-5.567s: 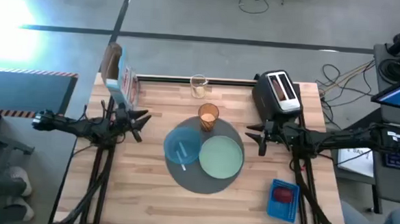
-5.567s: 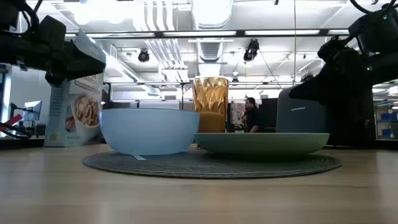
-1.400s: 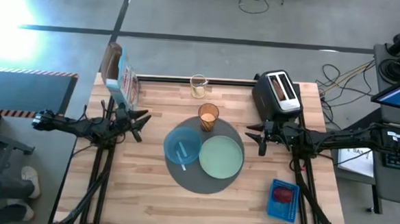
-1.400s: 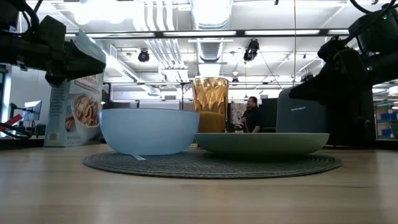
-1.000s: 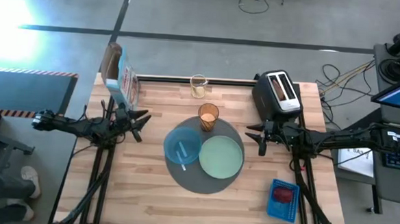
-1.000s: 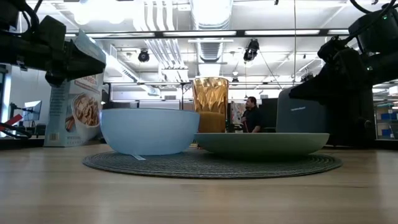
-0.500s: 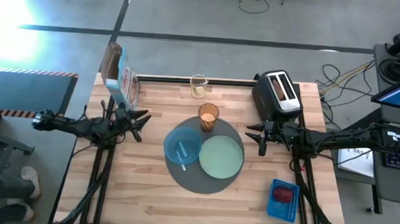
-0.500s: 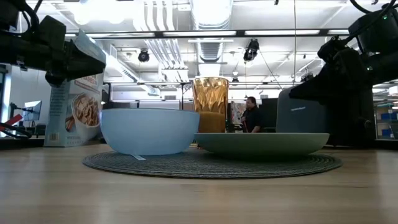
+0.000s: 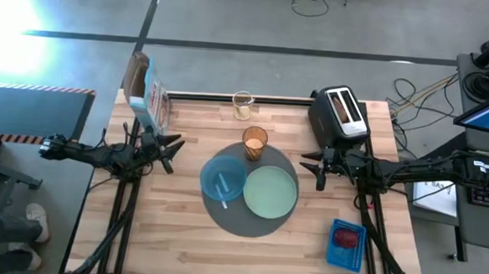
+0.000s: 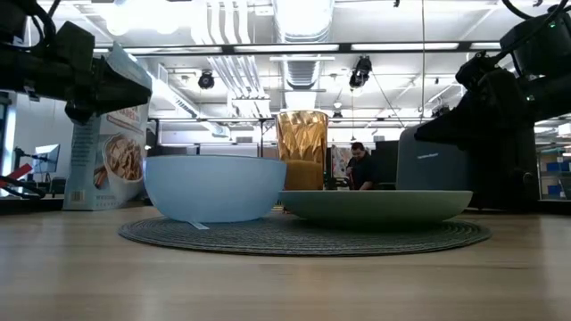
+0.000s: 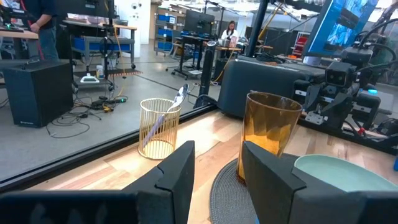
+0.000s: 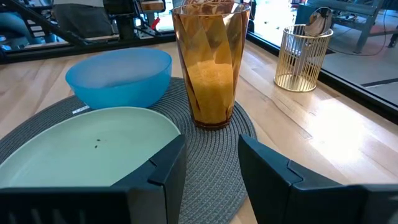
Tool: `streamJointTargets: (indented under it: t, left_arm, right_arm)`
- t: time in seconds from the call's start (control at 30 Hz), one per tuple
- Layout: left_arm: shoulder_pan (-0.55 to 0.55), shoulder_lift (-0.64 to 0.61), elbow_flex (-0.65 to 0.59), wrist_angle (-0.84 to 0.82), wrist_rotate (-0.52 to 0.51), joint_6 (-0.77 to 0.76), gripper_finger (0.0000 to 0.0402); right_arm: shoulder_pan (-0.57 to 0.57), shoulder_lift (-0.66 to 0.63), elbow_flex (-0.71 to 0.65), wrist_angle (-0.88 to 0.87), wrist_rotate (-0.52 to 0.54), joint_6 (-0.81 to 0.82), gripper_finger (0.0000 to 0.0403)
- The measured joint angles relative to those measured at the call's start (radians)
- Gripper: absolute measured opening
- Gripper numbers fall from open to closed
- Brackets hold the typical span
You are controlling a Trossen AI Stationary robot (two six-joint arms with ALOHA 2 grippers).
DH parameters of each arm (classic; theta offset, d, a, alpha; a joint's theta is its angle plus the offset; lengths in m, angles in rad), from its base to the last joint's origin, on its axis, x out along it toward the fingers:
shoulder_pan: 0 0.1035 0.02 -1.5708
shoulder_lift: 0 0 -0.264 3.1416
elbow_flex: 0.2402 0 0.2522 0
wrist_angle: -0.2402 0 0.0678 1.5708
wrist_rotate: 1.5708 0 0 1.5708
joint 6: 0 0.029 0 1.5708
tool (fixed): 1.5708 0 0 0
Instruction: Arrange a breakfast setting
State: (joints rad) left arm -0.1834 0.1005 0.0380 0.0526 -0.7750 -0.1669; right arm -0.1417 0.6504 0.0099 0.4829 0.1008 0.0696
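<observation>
A round dark-grey mat [image 9: 252, 225] lies at the table's middle. On it stand a small blue bowl [image 9: 222, 177] with a small spoon [image 9: 222, 189] under it, a pale-green plate [image 9: 270, 192] and an amber tumbler [image 9: 254, 142]. A slice of bread sits in one of the toaster's slots. A red fruit [image 9: 347, 239] lies in the blue basket. My left gripper [image 9: 174, 150] is open and empty left of the mat. My right gripper [image 9: 310, 167] is open and empty right of the mat. No loose cereal shows.
A cereal box [image 9: 145, 90] stands at the far left. A gold wire holder [image 9: 243, 106] with a spoon stands at the far edge. The black-and-silver toaster [image 9: 339, 117] is far right. The blue slotted basket [image 9: 346, 244] is near right. A person [image 10: 360, 167] shows in the room behind.
</observation>
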Motion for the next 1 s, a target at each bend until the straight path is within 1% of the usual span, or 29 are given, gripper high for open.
streamJointTargets:
  t: [0.83, 1.0]
  left_arm:
    - [0.000, 0.000, 0.000, 0.029, -0.008, 0.000, 0.0118]
    - [0.000, 0.000, 0.000, 0.027, 0.032, 0.000, 0.0118]
  right_arm:
    - [0.000, 0.000, 0.000, 0.000, 0.000, 0.000, 0.0134]
    - [0.000, 0.000, 0.000, 0.000, 0.000, 0.000, 0.0134]
